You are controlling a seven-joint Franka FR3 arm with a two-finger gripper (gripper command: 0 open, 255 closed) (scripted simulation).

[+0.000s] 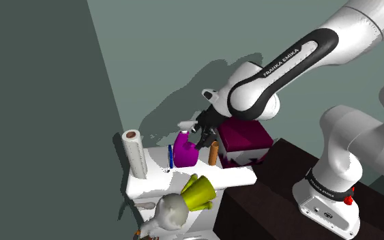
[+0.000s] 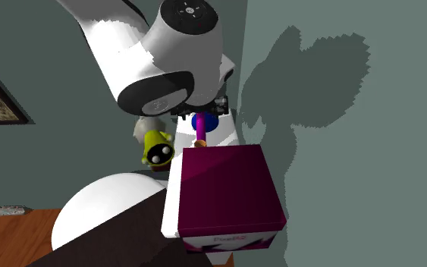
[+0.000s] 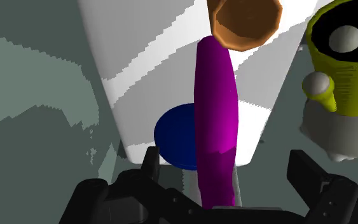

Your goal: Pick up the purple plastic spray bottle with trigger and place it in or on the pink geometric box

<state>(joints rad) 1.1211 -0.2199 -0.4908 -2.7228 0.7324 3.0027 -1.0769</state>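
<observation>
currently the bench point(image 1: 241, 178) is crowded: paper roll point(image 1: 134, 153), blue disc point(image 3: 174, 137) just beside the purple spray bottle point(image 1: 185, 150), brown cylinder point(image 1: 213, 153) on its other side, yellow-green toy point(image 1: 197, 193) lower in the shoulder view. magenta box point(image 1: 245, 136) sits just past the cylinder. bottle stands upright on the bench. in the wrist view its narrow body runs from the tool point(image 3: 225, 162) toward the cylinder. tool is wide open, a finger on either side of the bottle, neither touching it, holding nothing.
</observation>
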